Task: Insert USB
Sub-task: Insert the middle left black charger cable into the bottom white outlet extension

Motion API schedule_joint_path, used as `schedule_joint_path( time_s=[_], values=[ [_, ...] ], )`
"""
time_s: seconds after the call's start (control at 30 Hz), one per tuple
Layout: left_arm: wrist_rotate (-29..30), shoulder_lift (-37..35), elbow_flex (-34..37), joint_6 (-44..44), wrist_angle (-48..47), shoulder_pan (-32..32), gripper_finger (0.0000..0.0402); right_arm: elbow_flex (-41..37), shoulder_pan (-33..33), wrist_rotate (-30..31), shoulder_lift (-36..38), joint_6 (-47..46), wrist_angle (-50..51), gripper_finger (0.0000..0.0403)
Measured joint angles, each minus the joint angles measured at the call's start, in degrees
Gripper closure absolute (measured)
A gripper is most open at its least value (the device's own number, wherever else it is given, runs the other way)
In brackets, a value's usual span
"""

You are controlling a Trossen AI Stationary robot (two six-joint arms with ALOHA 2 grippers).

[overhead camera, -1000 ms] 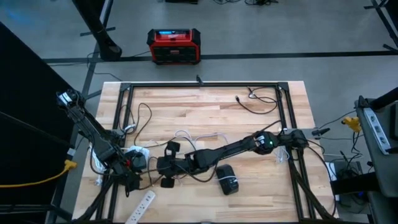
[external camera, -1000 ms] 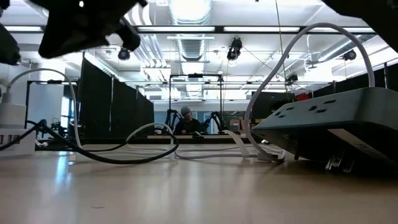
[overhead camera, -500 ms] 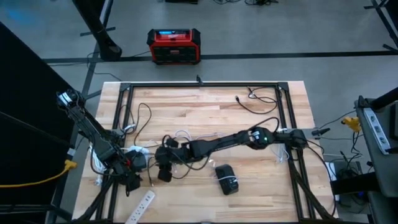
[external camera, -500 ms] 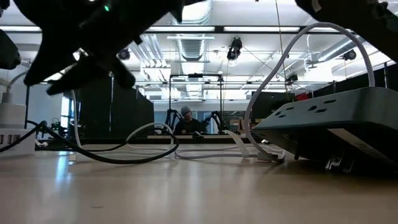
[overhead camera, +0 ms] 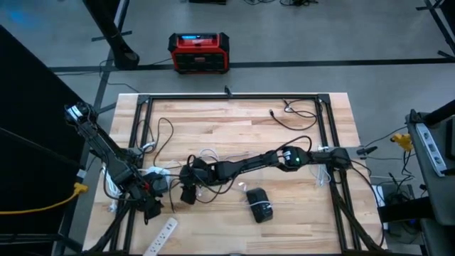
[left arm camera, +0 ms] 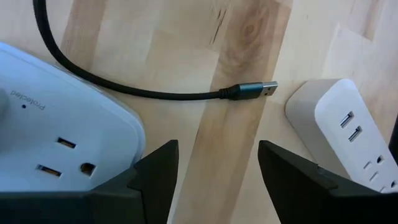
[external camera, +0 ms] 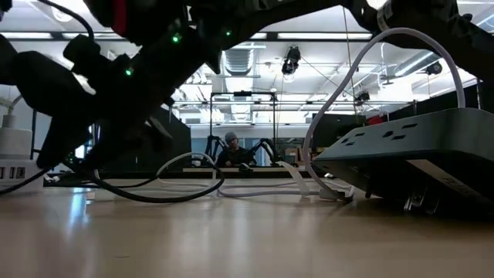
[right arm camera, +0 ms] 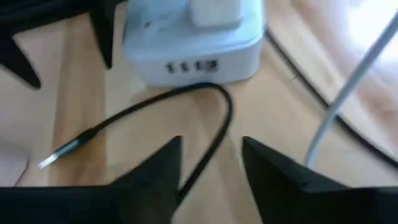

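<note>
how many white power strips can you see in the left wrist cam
2: one white power strip beside the left gripper's one finger, another past the USB plug. Others may be hidden.

The high camera looked down at a slant on the whole bench (overhead camera: 234, 121). The low camera sat at bench height and faced the room behind. Both wrist cameras looked down from very near, and they shared the same USB plug (left arm camera: 256, 89) (seen from opposite sides).

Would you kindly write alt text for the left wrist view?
A black cable's USB plug lies loose on the wooden table, pointing at a white power block with USB ports. The open left claw frames the table below it; a white power strip sits alongside.
</note>
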State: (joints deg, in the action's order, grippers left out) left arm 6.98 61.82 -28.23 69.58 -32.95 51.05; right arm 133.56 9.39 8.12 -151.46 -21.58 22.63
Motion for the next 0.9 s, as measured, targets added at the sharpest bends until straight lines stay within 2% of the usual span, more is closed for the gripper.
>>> schedule_joint_path(
  time_s=[0.13, 0.2, 0.33, 0.53, 0.73, 0.9],
  values=[
    [0.00, 0.00, 0.00, 0.13, 0.06, -0.04, 0.0202, 0.00, 0.01, -3.37, -0.19, 1.49, 0.56, 0.0351],
    [0.00, 0.00, 0.00, 0.17, 0.12, -0.04, 0.0206, 0.00, 0.02, -3.62, -0.20, 2.49, 0.87, 0.0388],
    [0.02, 0.02, 0.02, 0.47, 0.47, -0.02, 0.0211, -0.02, 0.23, -0.90, 0.45, 3.62, 1.65, 0.0398],
    [2.28, 0.02, 0.31, 0.35, 2.75, -0.02, 0.0212, -0.02, 2.41, 8.14, 6.32, 8.47, 2.50, 0.0400],
    [4.61, -0.02, 0.31, -1.23, 5.44, 0.02, 0.0194, -0.02, 6.16, 16.26, 13.24, 15.97, 3.47, 0.0401],
    [6.73, -0.02, 0.31, -3.80, 7.94, 0.02, 0.0174, 0.00, 9.92, 19.85, 18.25, 19.21, 5.97, 0.0401]
  ],
)
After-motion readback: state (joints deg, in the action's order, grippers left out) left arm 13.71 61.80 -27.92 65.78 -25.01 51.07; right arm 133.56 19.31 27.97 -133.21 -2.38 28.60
